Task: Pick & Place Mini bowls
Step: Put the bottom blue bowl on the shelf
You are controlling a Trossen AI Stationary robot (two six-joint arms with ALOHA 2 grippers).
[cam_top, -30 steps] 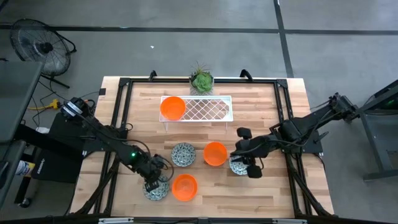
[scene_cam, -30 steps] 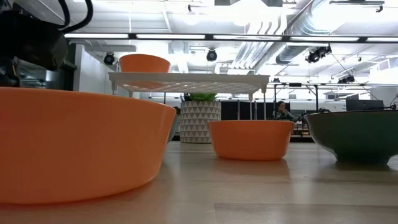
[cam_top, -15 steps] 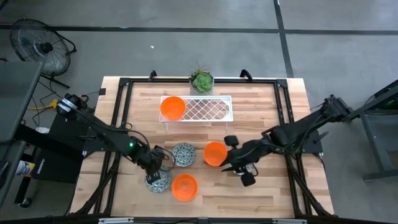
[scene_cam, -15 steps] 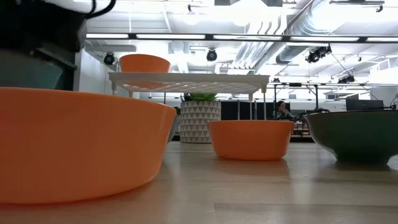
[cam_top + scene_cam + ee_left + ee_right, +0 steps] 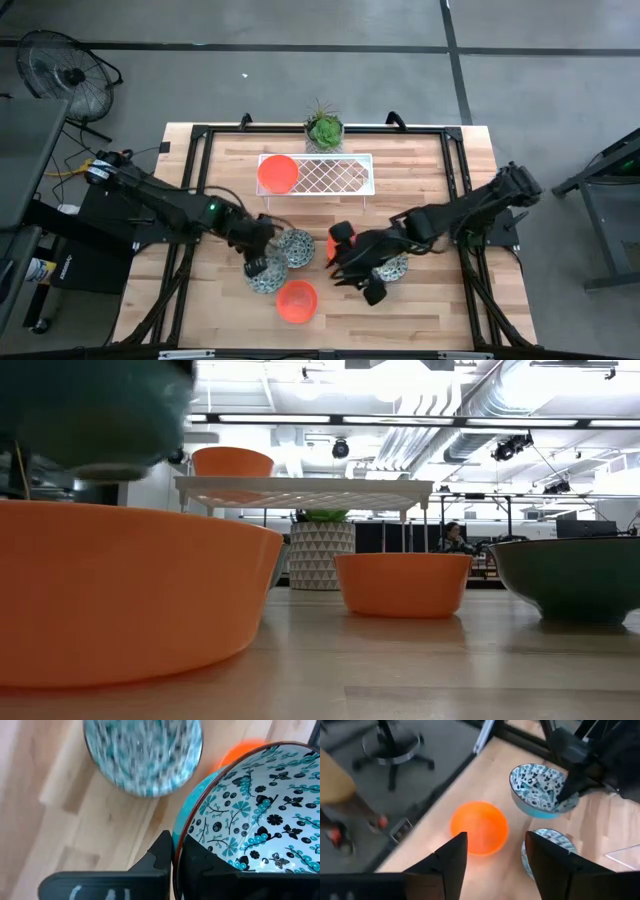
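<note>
My left gripper (image 5: 255, 262) is shut on a speckled mini bowl (image 5: 266, 276), which it holds up off the table; its underside shows in the low view (image 5: 90, 410). A second speckled bowl (image 5: 297, 247) rests on the table just beyond it. A third (image 5: 392, 267) sits under my right arm. One orange bowl (image 5: 296, 301) stands near the front edge. Another (image 5: 331, 243) is partly hidden by my right gripper (image 5: 338, 262), which hangs open and touches nothing. A third orange bowl (image 5: 278, 173) sits on the white wire rack (image 5: 335, 175). My left gripper holds the speckled bowl by its rim (image 5: 176, 827), one finger inside the bowl and one outside. The bowl is lifted clear of the table, mouth up and slightly tilted (image 5: 542, 787).
A small green potted plant (image 5: 324, 129) stands behind the rack at the far edge. Black frame rails (image 5: 190, 190) run along the table's left and right sides. Bare wood shows at the far left and far right of the table.
My left gripper has lifted the speckled bowl off the near-left part of the table and carried it up and toward the second speckled bowl. My right gripper has left the right-hand speckled bowl and travelled toward the table's left, over the middle orange bowl.
</note>
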